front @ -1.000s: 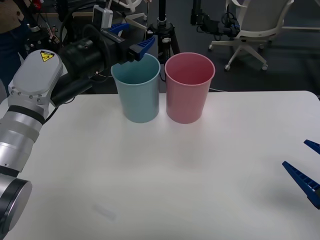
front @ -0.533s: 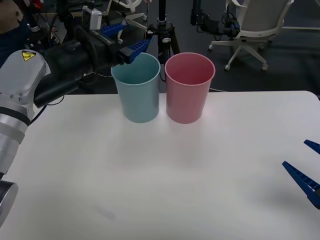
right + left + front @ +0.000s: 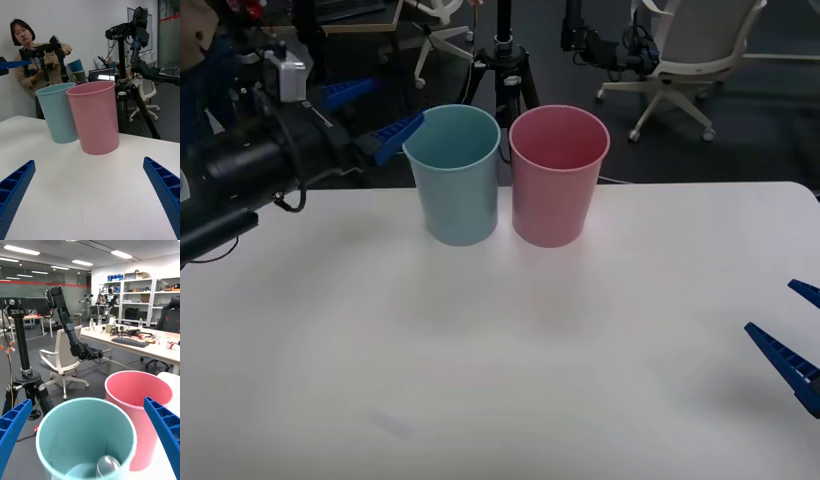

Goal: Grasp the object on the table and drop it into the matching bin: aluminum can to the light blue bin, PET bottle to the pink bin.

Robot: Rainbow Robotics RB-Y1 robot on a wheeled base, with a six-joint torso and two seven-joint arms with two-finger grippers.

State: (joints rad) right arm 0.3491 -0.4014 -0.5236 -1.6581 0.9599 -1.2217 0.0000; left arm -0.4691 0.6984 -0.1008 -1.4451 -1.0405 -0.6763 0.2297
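Left gripper (image 3: 370, 115), fingers spread and empty, hangs beside the light blue bin (image 3: 455, 175) at the table's (image 3: 500, 350) far edge; the aluminum can (image 3: 107, 467) lies inside that bin, below the gripper. The drop looks done; next, the arm likely needs only to pull clear. Pink bin (image 3: 558, 175) stands alongside. Right gripper (image 3: 790, 335), spread, waits at the right edge.

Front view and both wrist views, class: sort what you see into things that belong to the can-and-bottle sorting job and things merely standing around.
Belongs to the job:
- light blue bin, with the aluminum can lying inside it
- pink bin
- table
- left tool, open, beside the blue bin's rim
- right tool, open, well above the table's right edge

Just standing around:
- tripod
- office chair
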